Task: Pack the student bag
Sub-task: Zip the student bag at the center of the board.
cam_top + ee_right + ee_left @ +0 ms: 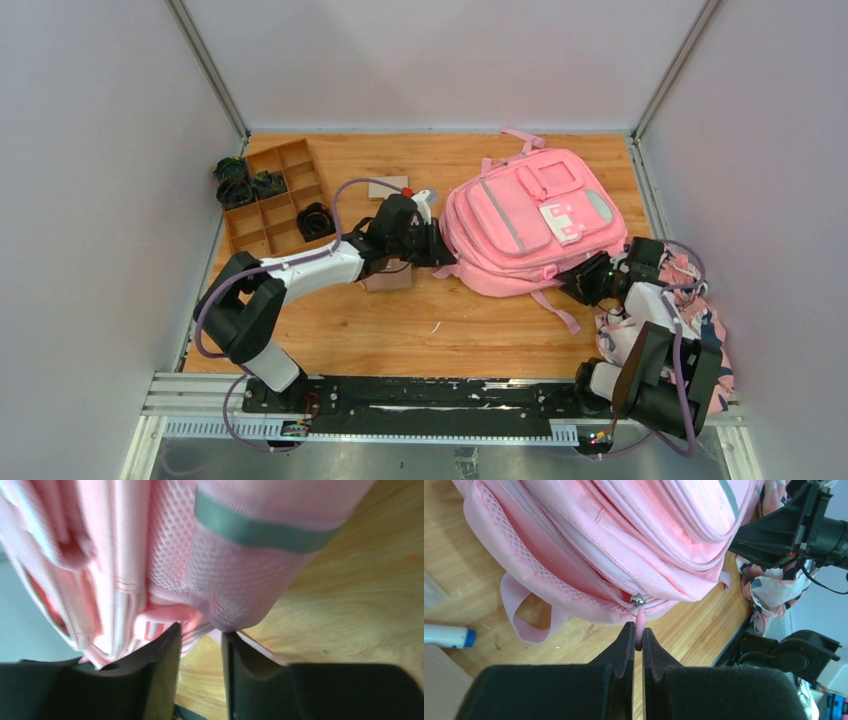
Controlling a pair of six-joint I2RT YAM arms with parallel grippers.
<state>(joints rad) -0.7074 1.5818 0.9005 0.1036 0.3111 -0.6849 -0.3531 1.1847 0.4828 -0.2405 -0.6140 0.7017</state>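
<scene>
student bag (530,215) lies flat on desk (400,320), right of centre in top view, front up. Left end effector (637,631) is pinched shut on the pink zipper pull (639,620) at the bag's lower edge. Right end effector (200,637) sits part-open astride the near right corner; can't tell if it's clamped. Step looks like unzipping: next needs a pull along the track with the bag braced. No legible text, patch (562,220) unreadable.
</scene>
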